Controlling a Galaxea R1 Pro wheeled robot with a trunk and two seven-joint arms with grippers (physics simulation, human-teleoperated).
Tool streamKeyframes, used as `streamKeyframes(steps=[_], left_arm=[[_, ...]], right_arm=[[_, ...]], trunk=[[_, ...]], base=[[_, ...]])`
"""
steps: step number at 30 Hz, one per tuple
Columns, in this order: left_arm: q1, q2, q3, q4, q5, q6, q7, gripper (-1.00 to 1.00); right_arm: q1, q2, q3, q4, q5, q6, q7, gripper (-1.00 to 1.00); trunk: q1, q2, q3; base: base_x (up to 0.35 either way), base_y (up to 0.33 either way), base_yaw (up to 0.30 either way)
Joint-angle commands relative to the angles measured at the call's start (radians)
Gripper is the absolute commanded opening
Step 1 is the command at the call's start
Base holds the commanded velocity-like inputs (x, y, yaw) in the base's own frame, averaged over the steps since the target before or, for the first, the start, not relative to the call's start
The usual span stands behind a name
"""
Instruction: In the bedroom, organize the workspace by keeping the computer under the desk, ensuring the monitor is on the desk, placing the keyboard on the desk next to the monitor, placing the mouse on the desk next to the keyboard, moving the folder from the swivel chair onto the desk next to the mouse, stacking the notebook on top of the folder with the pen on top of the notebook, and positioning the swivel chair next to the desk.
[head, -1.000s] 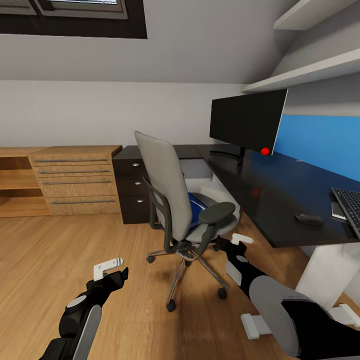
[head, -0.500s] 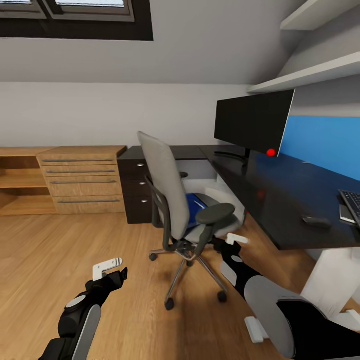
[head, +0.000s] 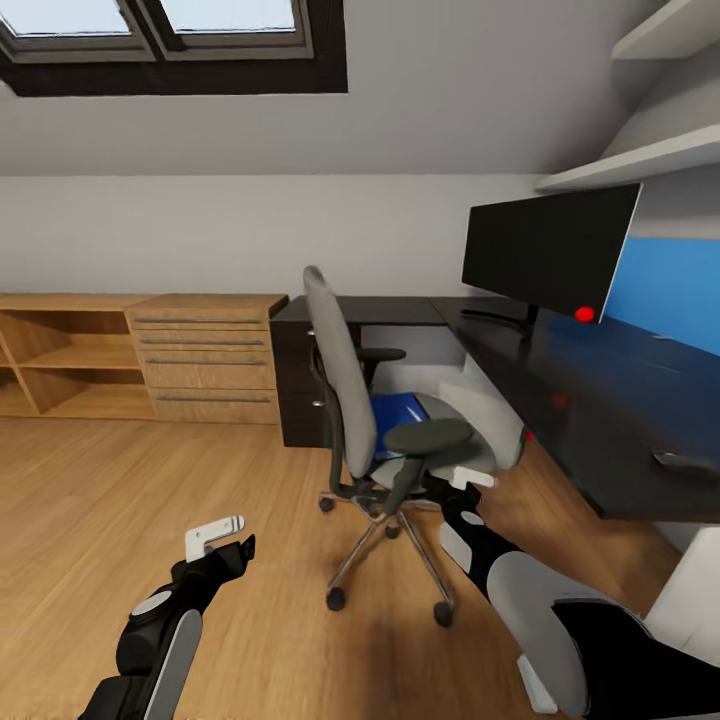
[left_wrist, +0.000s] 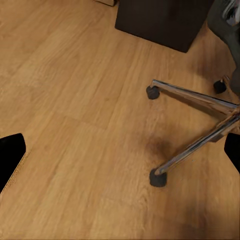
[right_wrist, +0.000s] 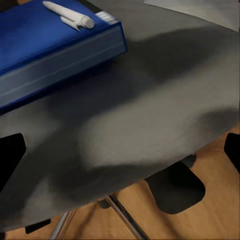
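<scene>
Head view: the swivel chair (head: 385, 420) stands on the wooden floor just beside the tabletop (head: 600, 400), backrest toward the drawer chest (head: 205, 360). The folder (head: 400, 412) lies flat on the chair seat. The monitor (head: 550, 250) stands on the tabletop beyond the chair, and the mouse (head: 685, 462) lies on the tabletop toward its near edge. The right gripper (head: 470, 482) is at the front rim of the chair seat, forearm reaching forward from the robot toward the chair. The left gripper (head: 215, 535) hangs over bare floor, well apart from the chair, forearm angled forward. The right arm is therefore the nearer one to the folder. Left wrist view: the chrome chair base (left_wrist: 200, 125) and its castors stand on the floor; the dark fingers (left_wrist: 10, 160) sit at opposite edges of the frame, spread apart and holding nothing. Right wrist view: the folder (right_wrist: 55, 45) lies ahead of the fingers (right_wrist: 10, 165), across a bare stretch of grey seat (right_wrist: 145, 115); its long axis runs crosswise to the line of reach, with one corner and its long edge facing the gripper. The pen (right_wrist: 67, 15) lies on top of the folder. The right fingers are likewise spread apart and empty. Judgement: the coming move is a further left turn of the base around the chair, with both arms holding their pose.
</scene>
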Motion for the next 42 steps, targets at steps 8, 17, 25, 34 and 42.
streamKeyframes(steps=[8,17,25,34,42], left_arm=[[-0.001,-0.001,0.0,-0.001,0.011,0.004,0.007,1.0],[-0.001,-0.001,0.0,-0.001,0.011,0.004,0.008,1.0],[-0.001,-0.001,0.0,0.0,0.01,0.003,0.008,1.0],[-0.001,-0.002,0.0,0.0,0.009,0.002,0.008,1.0],[-0.001,-0.002,0.0,0.0,0.009,0.002,0.008,1.0]], right_arm=[[-0.001,0.002,-0.003,0.001,-0.005,-0.005,0.0,1.0],[-0.001,0.004,-0.002,0.002,-0.005,-0.005,0.001,1.0],[-0.001,0.005,-0.003,0.002,-0.005,-0.006,0.0,1.0],[-0.001,0.005,-0.003,0.002,-0.005,-0.006,0.0,1.0],[-0.001,0.004,-0.004,0.001,-0.005,-0.006,0.001,1.0]], trunk=[[0.0,0.0,0.007],[0.0,0.0,0.016],[0.0,0.0,0.024],[0.0,0.0,0.029],[0.0,0.0,0.03]], base=[[-0.125,0.089,0.211],[-0.01,0.007,0.212],[0.0,0.0,0.216],[0.0,0.0,0.203],[0.0,0.0,-0.036]])
